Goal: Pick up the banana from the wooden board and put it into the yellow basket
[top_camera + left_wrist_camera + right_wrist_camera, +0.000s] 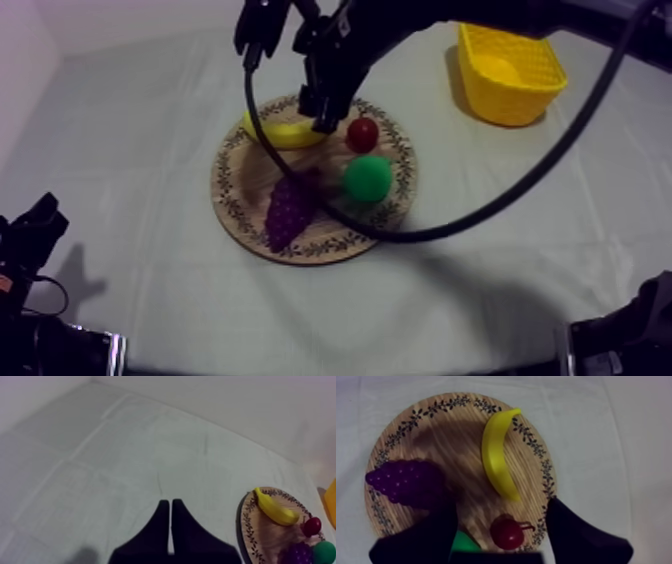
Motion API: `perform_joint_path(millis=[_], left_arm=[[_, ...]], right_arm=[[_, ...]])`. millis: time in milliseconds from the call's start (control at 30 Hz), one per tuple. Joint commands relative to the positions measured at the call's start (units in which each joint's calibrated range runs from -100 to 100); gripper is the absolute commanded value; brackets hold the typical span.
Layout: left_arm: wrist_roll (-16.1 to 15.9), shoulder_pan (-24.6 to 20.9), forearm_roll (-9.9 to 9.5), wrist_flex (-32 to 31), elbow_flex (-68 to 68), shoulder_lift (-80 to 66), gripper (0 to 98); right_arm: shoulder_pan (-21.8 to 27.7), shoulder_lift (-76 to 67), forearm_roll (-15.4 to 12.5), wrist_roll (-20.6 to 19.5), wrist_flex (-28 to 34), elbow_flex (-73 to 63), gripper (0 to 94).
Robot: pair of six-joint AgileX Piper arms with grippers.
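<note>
Your right gripper [318,112] hangs with jaws spread over the banana [283,133] at the wooden board [300,250] rim, small red fruit [362,133], green ball [367,178] and grapes [290,208] close by; your left gripper [170,504] has its jaws pressed together.

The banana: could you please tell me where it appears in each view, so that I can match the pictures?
Top view: banana on the board's far left part, left of the small red fruit.
Left wrist view: banana on the board, beside the small red fruit.
Right wrist view: banana between the grapes and the board's rim.
Shared landmark: the small red fruit near one banana end.
</note>
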Motion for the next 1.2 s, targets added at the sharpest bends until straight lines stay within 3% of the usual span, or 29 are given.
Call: perform_joint_path(millis=[0,967,1167], left_arm=[[0.0,0.0,-0.03,0.0,0.0,0.0,0.1],[0.0,0.0,-0.03,0.0,0.0,0.0,0.1],[0.0,0.0,-0.03,0.0,0.0,0.0,0.1]], right_arm=[[0.0,1.7,0.0,0.1,-0.3,-0.9,50.5],[-0.1,26.0,-0.6,1.0,-1.2,-17.7,50.1],[-0.3,29.0,-0.7,1.6,-1.5,-19.0,41.7]])
